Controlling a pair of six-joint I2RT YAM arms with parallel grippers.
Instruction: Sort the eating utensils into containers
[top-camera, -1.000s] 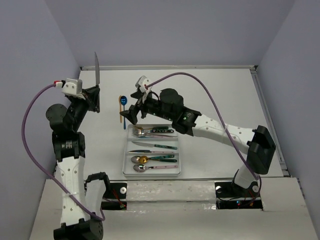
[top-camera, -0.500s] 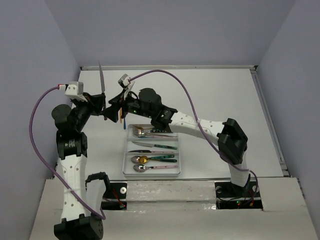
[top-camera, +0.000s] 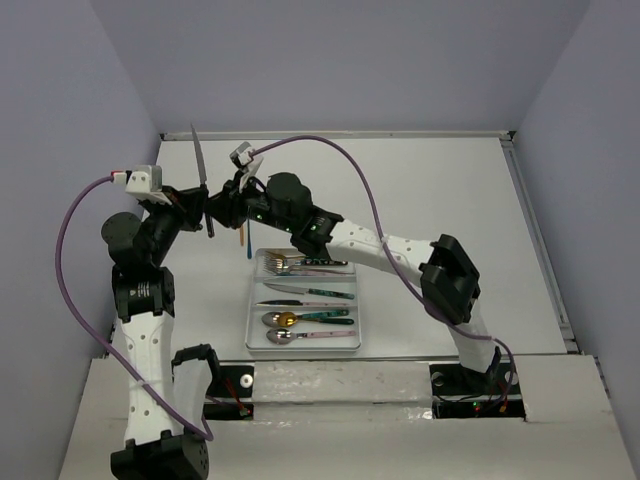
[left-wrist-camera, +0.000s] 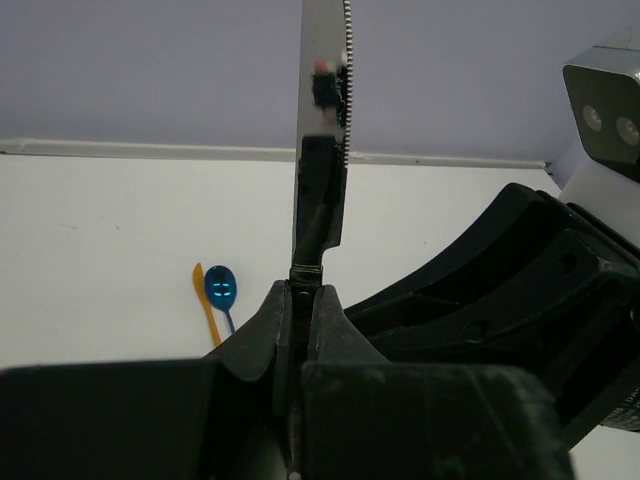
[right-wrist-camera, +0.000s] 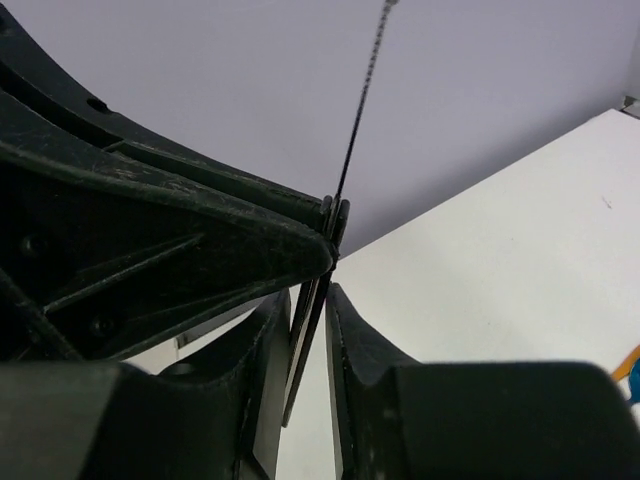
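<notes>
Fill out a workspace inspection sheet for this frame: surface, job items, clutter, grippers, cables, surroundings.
Surface: white table, no spills seen.
Job's things: white tray holds forks in the far compartment and spoons in the near one; blue spoon and orange-handled piece lie on the table; knife held blade-up.
Clutter: nothing seen.
Grippers: left gripper shut on the knife; right gripper nearly shut, straddling its handle.
Cables: purple cables loop over both arms.
Surroundings: plain lavender walls.
</notes>
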